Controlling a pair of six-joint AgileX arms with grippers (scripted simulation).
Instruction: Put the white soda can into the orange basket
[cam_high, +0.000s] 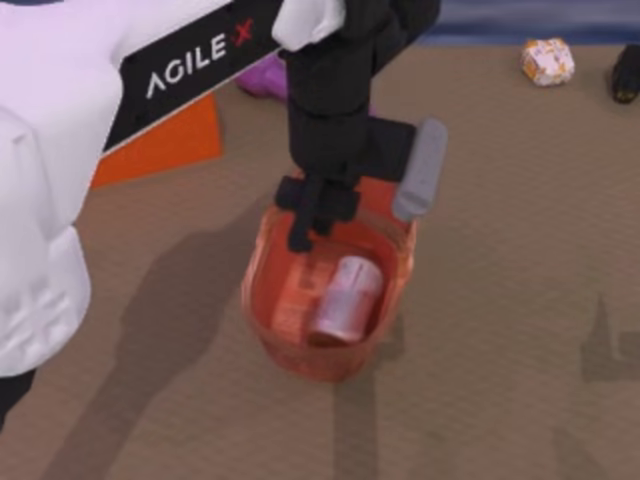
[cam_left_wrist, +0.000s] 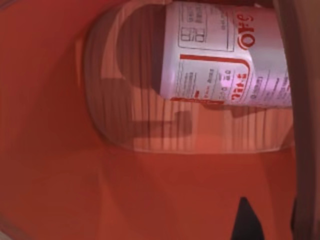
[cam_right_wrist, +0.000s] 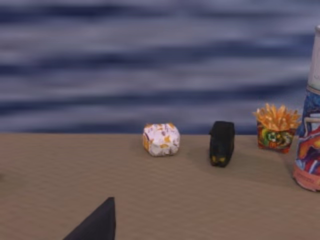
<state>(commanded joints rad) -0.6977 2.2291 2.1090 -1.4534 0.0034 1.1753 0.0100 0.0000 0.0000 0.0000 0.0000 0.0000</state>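
Basket (cam_high: 262, 300) sits mid-bench; left arm (cam_high: 60, 150) reaches in from the top view's left, forearm angled down over the basket's far rim. Left gripper (cam_high: 305, 235) hangs just above the basket, fingers spread, holding nothing. Can (cam_high: 345, 298) lies on its side on the ribbed floor (cam_left_wrist: 150, 130). Right arm out of the top view; cannot tell its fingers.

Even bright light, soft arm shadows
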